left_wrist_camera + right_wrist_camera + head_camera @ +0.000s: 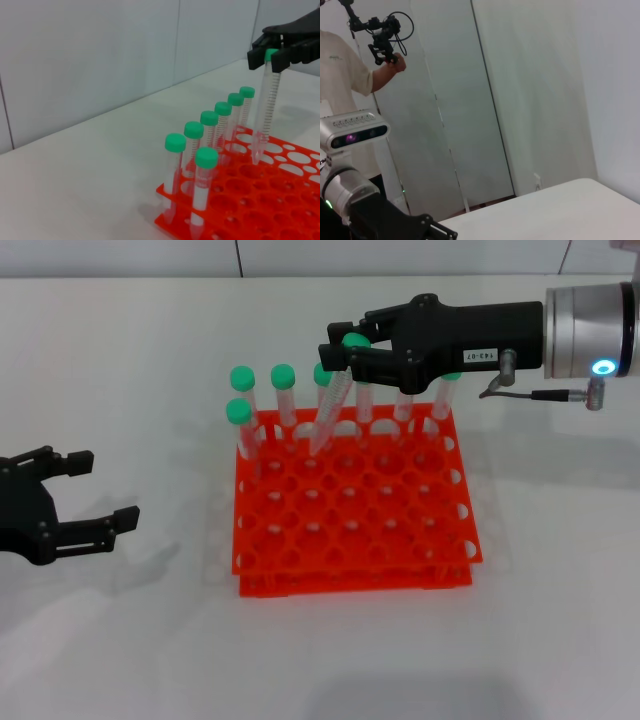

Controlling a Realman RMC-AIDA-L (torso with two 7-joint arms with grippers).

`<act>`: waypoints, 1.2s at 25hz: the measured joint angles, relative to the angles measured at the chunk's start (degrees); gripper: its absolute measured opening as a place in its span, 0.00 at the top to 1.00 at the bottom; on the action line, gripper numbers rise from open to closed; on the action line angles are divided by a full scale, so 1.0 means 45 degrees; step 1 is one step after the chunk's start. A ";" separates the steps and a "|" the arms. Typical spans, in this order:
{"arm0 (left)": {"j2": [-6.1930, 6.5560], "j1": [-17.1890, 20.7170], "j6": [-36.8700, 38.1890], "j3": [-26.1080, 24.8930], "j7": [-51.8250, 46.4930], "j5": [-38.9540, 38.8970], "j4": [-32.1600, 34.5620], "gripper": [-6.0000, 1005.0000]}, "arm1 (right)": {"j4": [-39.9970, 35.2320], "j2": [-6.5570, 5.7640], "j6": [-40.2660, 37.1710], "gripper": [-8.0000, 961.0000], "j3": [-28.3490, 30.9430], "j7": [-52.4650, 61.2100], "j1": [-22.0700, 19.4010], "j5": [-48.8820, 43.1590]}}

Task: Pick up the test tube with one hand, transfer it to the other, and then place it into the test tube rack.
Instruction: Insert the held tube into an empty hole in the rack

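Note:
My right gripper (pixel 345 348), black with a small white label, is shut on the green cap of the test tube (pixel 330 405). The clear tube hangs tilted over the orange-red test tube rack (pixel 445 565). Its tip is at a hole in the second row from the back; I cannot tell whether it is inside. The left wrist view shows the same tube (pixel 267 105), the right gripper (pixel 272 55) and the rack (pixel 240 205). My left gripper (pixel 100 490), black and unlabelled, is open and empty, raised above the table left of the rack.
Several other green-capped tubes (pixel 283 390) stand upright along the rack's back row, with one (pixel 240 425) in the second row at the left corner. The white table (pixel 120 360) surrounds the rack. The right wrist view shows a person (pixel 342 75) by the wall.

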 joint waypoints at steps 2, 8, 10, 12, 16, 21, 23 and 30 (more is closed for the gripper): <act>-0.0007 0.0009 0.0002 0.0000 0.0168 -0.0003 -0.0148 0.11 | -0.0001 0.0010 -0.0002 0.72 0.0000 -0.0008 0.0054 0.0000; -0.0027 0.0020 0.0008 -0.0026 0.0644 -0.0014 -0.0634 0.11 | -0.0012 0.0024 0.0049 0.72 -0.0080 -0.0045 0.0161 0.0001; -0.0034 0.0036 0.0009 -0.0050 0.0759 -0.0075 -0.0719 0.11 | -0.0021 0.0025 0.0102 0.72 -0.0170 -0.0048 0.0216 0.0001; -0.0028 0.0088 0.0009 -0.0054 0.0911 -0.0219 -0.0788 0.11 | -0.0034 0.0032 0.0214 0.72 -0.0302 -0.0057 0.0311 0.0001; -0.0019 0.0178 0.0001 -0.0072 0.1230 -0.0489 -0.0920 0.11 | -0.0050 0.0064 0.0692 0.72 -0.0786 -0.0064 0.0447 0.0109; -0.0018 0.0190 -0.0002 -0.0078 0.1313 -0.0512 -0.1038 0.11 | -0.0139 0.0063 0.1017 0.72 -0.1251 -0.0064 0.0506 0.0410; -0.0018 0.0190 0.0003 -0.0079 0.1353 -0.0512 -0.1056 0.11 | -0.0142 0.0054 0.1082 0.72 -0.1308 -0.0064 0.0557 0.0456; -0.0022 0.0189 0.0004 -0.0079 0.1451 -0.0512 -0.1067 0.11 | -0.0142 0.0052 0.1406 0.72 -0.1549 -0.0064 0.0816 0.0465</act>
